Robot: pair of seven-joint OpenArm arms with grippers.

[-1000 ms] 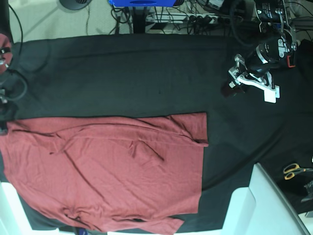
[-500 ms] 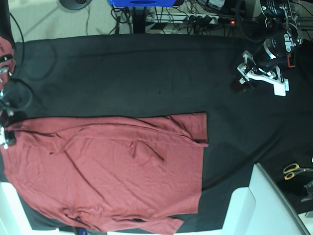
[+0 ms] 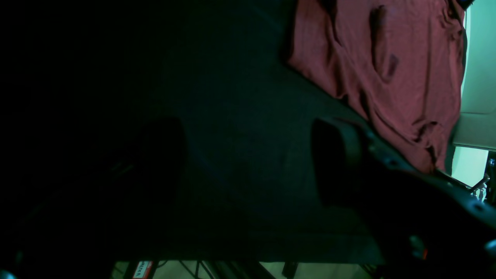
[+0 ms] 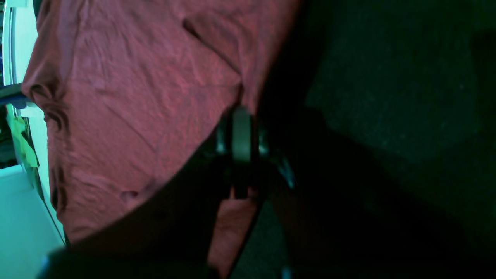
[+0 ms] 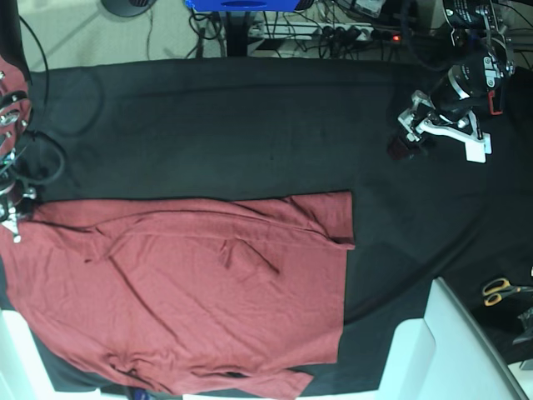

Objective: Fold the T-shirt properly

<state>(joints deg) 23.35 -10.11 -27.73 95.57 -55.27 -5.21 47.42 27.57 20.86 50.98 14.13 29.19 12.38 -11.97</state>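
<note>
Black table cloth (image 5: 250, 125) carries the T-shirt (image 5: 191, 292), loosely spread. Right gripper (image 4: 241, 116) is pressed together at its edge — whether on fabric I cannot tell — while left gripper (image 5: 416, 133) hangs spread, well apart; a one-sided pull would likely skew the thin knit.

The T-shirt (image 5: 191, 292) in the lower left of the base view is thin, soft knit cloth, matt and finely wrinkled. Under it the table cloth (image 5: 250, 125) is a matt black fabric with a slightly fuzzy, felt-like surface. The white panel (image 5: 441, 350) at the lower right looks smooth and hard.
</note>
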